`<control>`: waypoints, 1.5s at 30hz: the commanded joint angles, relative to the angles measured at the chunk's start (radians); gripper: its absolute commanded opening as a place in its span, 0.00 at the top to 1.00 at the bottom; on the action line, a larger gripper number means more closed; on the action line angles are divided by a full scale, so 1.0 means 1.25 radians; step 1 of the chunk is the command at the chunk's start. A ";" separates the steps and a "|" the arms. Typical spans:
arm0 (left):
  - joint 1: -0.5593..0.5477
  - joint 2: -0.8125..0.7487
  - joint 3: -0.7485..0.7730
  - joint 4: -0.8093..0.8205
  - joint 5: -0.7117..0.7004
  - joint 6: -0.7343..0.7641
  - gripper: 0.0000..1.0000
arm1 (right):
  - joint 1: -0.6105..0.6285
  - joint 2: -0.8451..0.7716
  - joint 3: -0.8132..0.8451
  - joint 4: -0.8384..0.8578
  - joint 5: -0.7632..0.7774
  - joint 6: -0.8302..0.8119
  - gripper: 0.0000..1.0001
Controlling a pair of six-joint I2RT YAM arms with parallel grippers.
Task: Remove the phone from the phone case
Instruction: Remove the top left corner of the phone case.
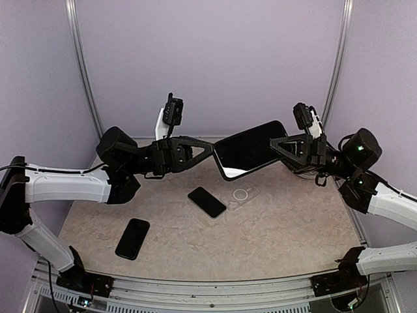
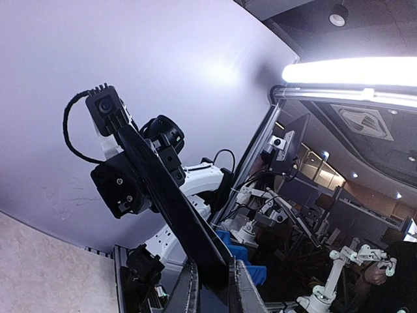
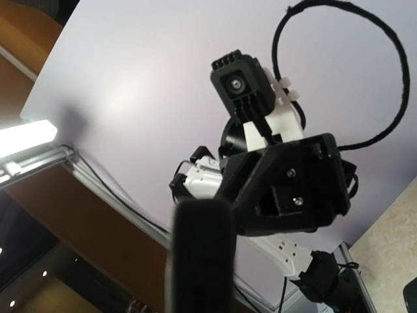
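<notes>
A large black phone (image 1: 251, 150) hangs in the air above the back of the table, tilted, its glossy face toward the top camera. A thin pale rim runs along its lower edge; I cannot tell the phone case apart from the phone. My left gripper (image 1: 212, 151) is shut on its left end and my right gripper (image 1: 273, 145) on its right end. In the left wrist view the phone (image 2: 166, 202) shows edge-on, running down between my left fingers (image 2: 189, 290). In the right wrist view it is a blurred dark slab (image 3: 201, 254) hiding my right fingers.
On the table lie a small black phone (image 1: 207, 201), a clear empty case (image 1: 240, 196) with a ring mark beside it, and another black phone (image 1: 133, 238) nearer the left front. Purple walls close the back and sides.
</notes>
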 commanded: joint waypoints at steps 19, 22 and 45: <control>0.029 0.130 -0.039 -0.314 -0.150 0.065 0.94 | 0.058 0.051 0.149 0.126 -0.054 0.053 1.00; 0.036 0.136 -0.038 -0.355 -0.177 0.067 0.94 | 0.061 0.055 0.159 0.120 -0.058 0.044 1.00; 0.036 0.139 -0.045 -0.475 -0.241 0.109 0.87 | 0.074 0.076 0.186 0.074 -0.062 -0.025 1.00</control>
